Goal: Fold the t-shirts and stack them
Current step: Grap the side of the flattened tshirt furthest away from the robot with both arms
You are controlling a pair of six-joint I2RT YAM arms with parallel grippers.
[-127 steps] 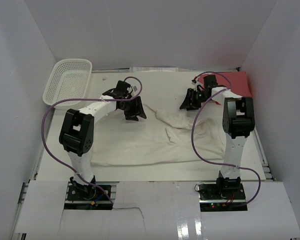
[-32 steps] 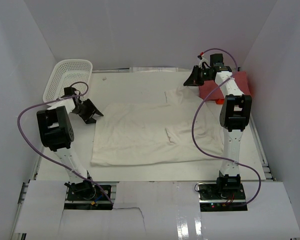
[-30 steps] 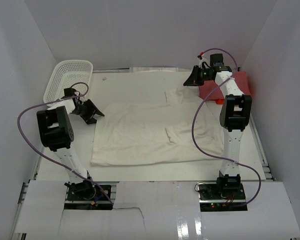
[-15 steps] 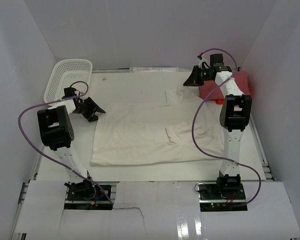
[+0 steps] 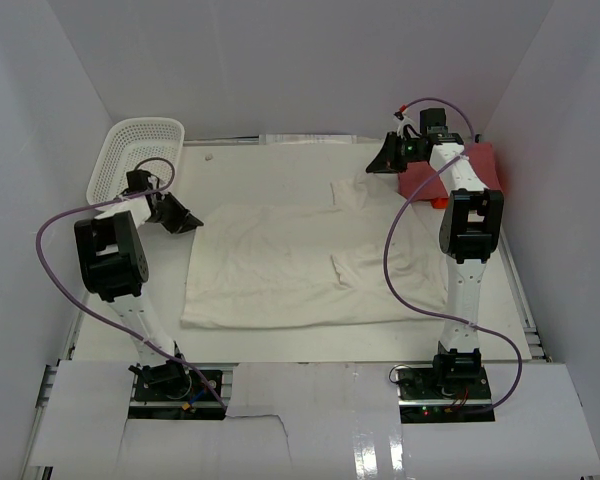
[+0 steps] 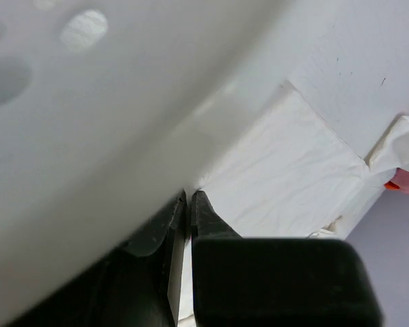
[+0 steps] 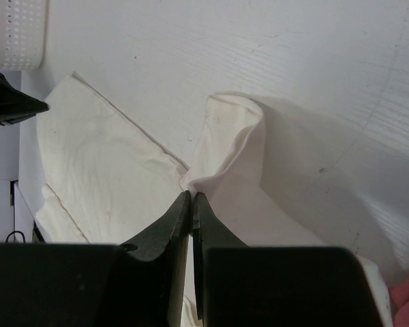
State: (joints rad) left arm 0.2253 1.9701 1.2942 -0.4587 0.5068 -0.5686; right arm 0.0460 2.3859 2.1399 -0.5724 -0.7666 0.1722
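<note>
Top external view: cream t-shirt point(image 5: 280, 265) lies spread flat mid-table, and the red t-shirt point(image 5: 480, 165) sits at the far right. The right gripper point(image 5: 375, 166), pressed together, pinches a raised fold at the far right shoulder. The left gripper point(image 5: 193, 224) sits at the far left corner, jaws nearly together; cloth capture cannot be confirmed.

Risk: a missed corner leaves 1 side down, so the fold skews.

In the preceding frame the left jaws were spread.

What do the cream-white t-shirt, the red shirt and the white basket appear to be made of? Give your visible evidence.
The cream-white t-shirt looks like soft, matte cloth, probably cotton: it wrinkles, drapes and shows a stitched hem. The red shirt seems to be similar matte cloth, though little of it shows. The basket looks like rigid white plastic, given its moulded mesh of holes.
</note>
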